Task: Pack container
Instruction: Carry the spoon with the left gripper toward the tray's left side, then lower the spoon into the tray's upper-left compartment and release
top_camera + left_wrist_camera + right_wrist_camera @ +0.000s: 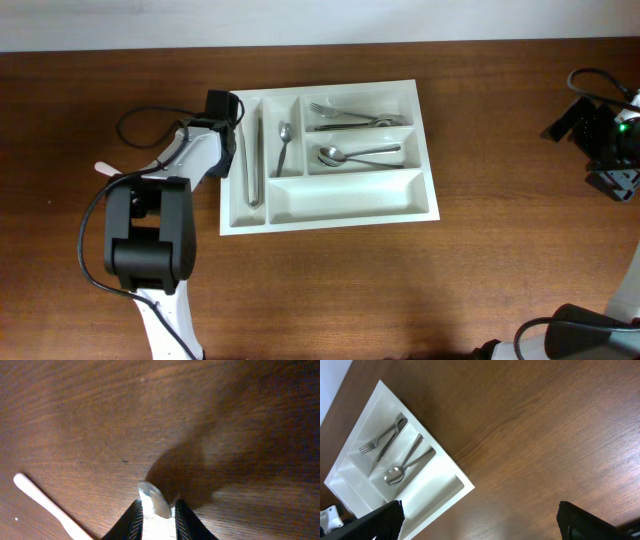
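Note:
The white cutlery tray (pixel 425 150) lies mid-table and also shows in the right wrist view (pixel 462 482). It holds a knife (pixel 253 150), a small spoon (pixel 283 140), forks (pixel 350 115) and spoons (pixel 355 155). Its bottom long compartment is bare. My left gripper (pixel 224 104) is by the tray's left side. In the left wrist view it (pixel 158 516) is part open around a shiny metal utensil (pixel 152 497), of which only the rounded end shows, above bare wood. My right gripper (pixel 612 150) is far right, open and empty, with its fingers wide apart (pixel 480 520).
A thin white stick (pixel 42 500) lies on the wood beside the left gripper and shows in the overhead view (pixel 106 170) left of the arm. Cables loop behind the left arm (pixel 140 125). The table's far edge meets a pale wall (pixel 320 20).

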{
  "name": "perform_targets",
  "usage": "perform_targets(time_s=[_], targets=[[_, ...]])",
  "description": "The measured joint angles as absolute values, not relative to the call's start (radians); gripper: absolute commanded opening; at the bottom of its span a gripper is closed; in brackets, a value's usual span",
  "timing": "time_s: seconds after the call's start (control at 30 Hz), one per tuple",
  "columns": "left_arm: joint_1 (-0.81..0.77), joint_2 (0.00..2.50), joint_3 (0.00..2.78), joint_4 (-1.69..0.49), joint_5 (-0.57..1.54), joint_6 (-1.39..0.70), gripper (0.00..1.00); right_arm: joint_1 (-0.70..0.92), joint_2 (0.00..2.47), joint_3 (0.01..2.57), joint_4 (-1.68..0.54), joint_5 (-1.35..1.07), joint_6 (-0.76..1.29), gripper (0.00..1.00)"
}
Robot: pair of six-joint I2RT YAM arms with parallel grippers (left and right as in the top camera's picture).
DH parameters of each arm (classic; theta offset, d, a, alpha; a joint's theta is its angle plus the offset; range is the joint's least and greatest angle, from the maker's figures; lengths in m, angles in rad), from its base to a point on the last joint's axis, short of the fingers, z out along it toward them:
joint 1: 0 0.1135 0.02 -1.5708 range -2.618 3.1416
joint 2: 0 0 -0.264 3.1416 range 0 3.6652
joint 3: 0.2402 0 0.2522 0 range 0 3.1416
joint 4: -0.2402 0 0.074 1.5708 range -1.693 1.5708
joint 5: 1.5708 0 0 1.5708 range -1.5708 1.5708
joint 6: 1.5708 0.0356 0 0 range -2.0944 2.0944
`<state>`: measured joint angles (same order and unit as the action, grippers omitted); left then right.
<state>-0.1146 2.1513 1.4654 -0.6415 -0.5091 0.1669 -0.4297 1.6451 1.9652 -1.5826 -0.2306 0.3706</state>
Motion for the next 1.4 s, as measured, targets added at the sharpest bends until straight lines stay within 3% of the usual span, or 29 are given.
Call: perform_targets(time_s=[0.47,0.97,1.4], targets=[[-0.066,2.151,1.464,-0.589,-0.460,0.183,0.19,-0.430,1.645,1.965,-1.583,-0.237,0.371,0.99],[-0.066,2.152,1.464,-0.551,-0.435,0.236,0.02,-0.430,1.645,1.965,-1.583,-0.250,0.371,0.99],[-0.069,2.152,1.464,-0.580,-0.487,0.243,0.02,-0.430,1.645,1.965,-1.583,-0.253,0.371,0.99]])
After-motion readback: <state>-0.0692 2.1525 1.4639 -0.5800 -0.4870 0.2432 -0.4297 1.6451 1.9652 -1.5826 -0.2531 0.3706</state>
